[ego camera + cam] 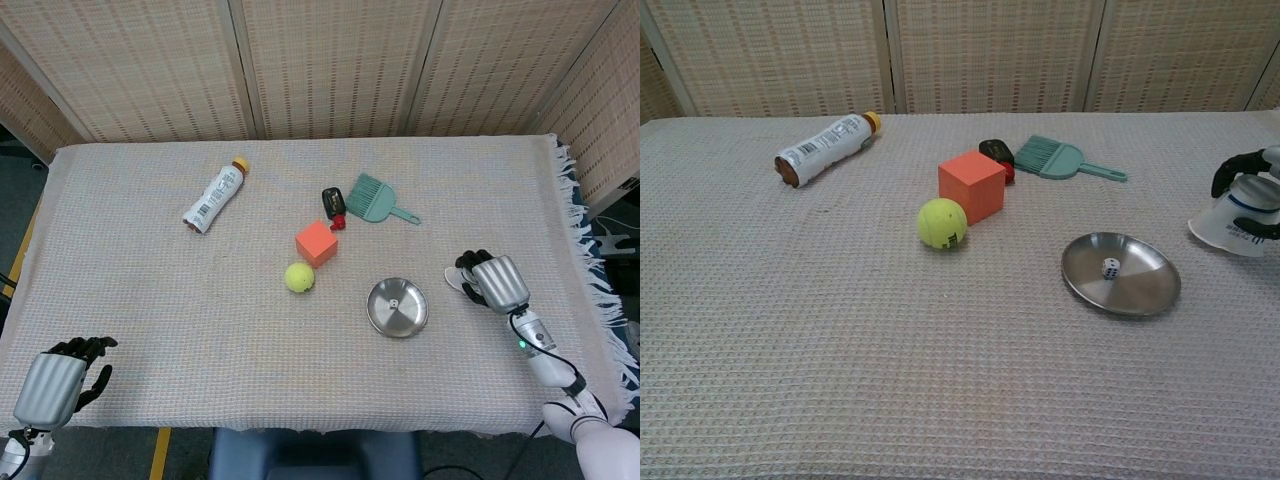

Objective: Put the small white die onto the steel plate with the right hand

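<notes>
The round steel plate [397,307] sits on the cloth-covered worktop [180,330], a small white die [397,303] at its centre (barely a speck here). The right hand [492,282] is moving just beside the plate, dark fingers [470,263] curled. The left hand [62,385] lies at the near corner.

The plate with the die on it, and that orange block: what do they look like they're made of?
The plate looks like polished steel: a grey, mirror-like sheen. The die seems hard white plastic with dark pips. The orange block has flat matte faces, perhaps foam or painted wood; the look leaves that open.
</notes>
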Action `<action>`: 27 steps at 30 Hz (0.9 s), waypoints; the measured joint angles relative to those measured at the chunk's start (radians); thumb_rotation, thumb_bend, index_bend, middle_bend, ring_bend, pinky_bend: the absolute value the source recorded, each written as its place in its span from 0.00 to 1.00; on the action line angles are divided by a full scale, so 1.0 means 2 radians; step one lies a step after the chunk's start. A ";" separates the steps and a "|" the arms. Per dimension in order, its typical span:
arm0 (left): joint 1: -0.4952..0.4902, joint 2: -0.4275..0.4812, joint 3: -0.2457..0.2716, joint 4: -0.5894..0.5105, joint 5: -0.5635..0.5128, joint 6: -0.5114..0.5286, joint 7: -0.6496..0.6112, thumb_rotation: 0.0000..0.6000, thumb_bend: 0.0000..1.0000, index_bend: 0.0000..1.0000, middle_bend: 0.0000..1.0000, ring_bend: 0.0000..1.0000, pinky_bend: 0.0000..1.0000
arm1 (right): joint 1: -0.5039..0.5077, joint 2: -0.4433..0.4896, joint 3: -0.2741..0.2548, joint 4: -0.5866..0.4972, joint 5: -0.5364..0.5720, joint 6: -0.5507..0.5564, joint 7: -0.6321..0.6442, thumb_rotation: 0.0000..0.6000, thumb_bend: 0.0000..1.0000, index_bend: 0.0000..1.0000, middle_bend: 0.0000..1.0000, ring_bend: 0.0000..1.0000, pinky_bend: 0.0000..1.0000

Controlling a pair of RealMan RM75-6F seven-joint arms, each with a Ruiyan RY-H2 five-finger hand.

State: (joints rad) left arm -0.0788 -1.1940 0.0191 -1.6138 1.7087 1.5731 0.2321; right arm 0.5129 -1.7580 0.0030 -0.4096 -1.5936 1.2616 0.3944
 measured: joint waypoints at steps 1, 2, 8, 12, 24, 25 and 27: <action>0.000 0.000 0.000 0.000 0.000 0.000 0.001 1.00 0.39 0.38 0.49 0.46 0.62 | 0.000 -0.001 0.000 0.000 -0.001 0.008 0.001 1.00 0.40 0.71 0.58 0.53 0.83; 0.000 0.000 0.000 0.000 0.000 0.000 0.001 1.00 0.39 0.38 0.49 0.46 0.62 | 0.001 -0.002 0.001 -0.003 -0.003 0.019 0.002 1.00 0.40 0.71 0.58 0.53 0.83; 0.000 -0.001 0.000 0.000 0.000 0.001 0.003 1.00 0.39 0.38 0.49 0.46 0.62 | 0.007 0.007 -0.001 -0.056 -0.017 0.058 0.009 1.00 0.40 0.71 0.58 0.53 0.83; 0.000 -0.001 0.000 0.000 0.000 0.001 0.002 1.00 0.39 0.38 0.49 0.46 0.62 | 0.012 0.024 -0.004 -0.121 -0.025 0.064 0.011 1.00 0.40 0.71 0.58 0.53 0.84; 0.001 0.000 0.000 0.000 0.001 0.002 0.000 1.00 0.39 0.38 0.50 0.46 0.62 | 0.024 0.068 -0.014 -0.241 -0.029 0.018 -0.004 1.00 0.40 0.71 0.58 0.53 0.84; 0.001 0.000 -0.001 0.000 0.001 0.002 0.000 1.00 0.39 0.38 0.50 0.46 0.62 | 0.024 0.066 -0.015 -0.238 -0.029 0.017 -0.005 1.00 0.40 0.71 0.58 0.53 0.84; 0.001 0.000 -0.001 0.000 0.001 0.002 0.000 1.00 0.39 0.38 0.50 0.46 0.62 | 0.024 0.062 -0.016 -0.232 -0.030 0.015 -0.007 1.00 0.40 0.71 0.58 0.53 0.84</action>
State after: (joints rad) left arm -0.0776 -1.1937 0.0179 -1.6141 1.7100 1.5777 0.2312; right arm 0.5618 -1.6331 -0.0289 -0.8739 -1.6528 1.2908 0.3809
